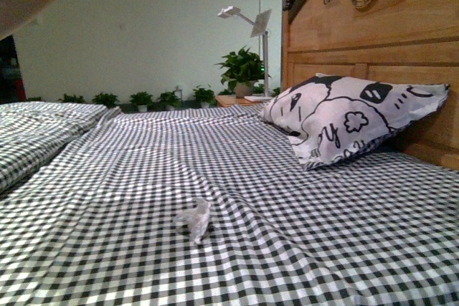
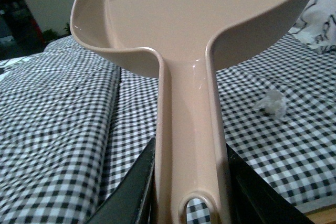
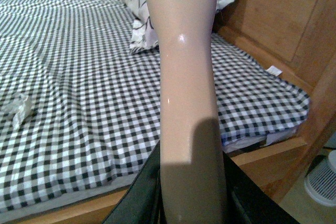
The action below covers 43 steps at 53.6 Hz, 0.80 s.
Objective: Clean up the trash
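The trash, a small crumpled white paper wad (image 1: 194,219), lies on the black-and-white checked bed sheet (image 1: 143,177) near the front middle. It also shows in the left wrist view (image 2: 274,102) and the right wrist view (image 3: 18,107). My left gripper (image 2: 190,182) is shut on the handle of the beige-pink dustpan (image 2: 194,19), held above the sheet with the pan pointing away. My right gripper (image 3: 190,182) is shut on the beige brush handle (image 3: 184,66), held above the bed's edge. Neither arm shows in the front view.
A patterned pillow (image 1: 344,116) leans on the wooden headboard (image 1: 373,41) at the right. A folded checked quilt (image 1: 36,127) lies at the left. Potted plants (image 1: 242,69) and a lamp (image 1: 254,23) stand behind the bed. A white trash bin stands on the floor.
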Each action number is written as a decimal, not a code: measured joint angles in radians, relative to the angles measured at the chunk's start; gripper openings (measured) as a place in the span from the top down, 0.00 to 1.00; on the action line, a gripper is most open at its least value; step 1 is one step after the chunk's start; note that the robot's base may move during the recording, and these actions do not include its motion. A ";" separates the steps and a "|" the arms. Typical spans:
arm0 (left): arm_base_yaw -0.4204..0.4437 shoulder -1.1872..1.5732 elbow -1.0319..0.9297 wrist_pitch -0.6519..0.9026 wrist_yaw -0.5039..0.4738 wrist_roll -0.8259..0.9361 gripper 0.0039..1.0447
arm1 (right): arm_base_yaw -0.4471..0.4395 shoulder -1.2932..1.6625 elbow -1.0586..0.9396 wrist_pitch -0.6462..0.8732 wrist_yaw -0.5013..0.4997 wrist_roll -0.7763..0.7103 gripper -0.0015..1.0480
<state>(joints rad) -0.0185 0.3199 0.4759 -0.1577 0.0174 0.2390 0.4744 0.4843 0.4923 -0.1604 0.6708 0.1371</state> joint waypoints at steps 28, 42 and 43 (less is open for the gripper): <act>0.041 0.071 0.101 -0.261 0.081 -0.055 0.73 | -0.002 -0.003 0.000 -0.001 0.014 0.001 0.80; 0.387 0.271 0.208 -0.420 0.413 0.138 0.73 | -0.002 -0.003 0.000 -0.001 0.013 0.001 0.80; 0.403 0.289 0.214 -0.412 0.428 0.156 0.73 | -0.002 -0.003 0.000 -0.001 0.013 0.001 0.80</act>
<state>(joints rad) 0.3843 0.6090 0.6903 -0.5697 0.4458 0.3950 0.4721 0.4809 0.4923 -0.1612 0.6842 0.1383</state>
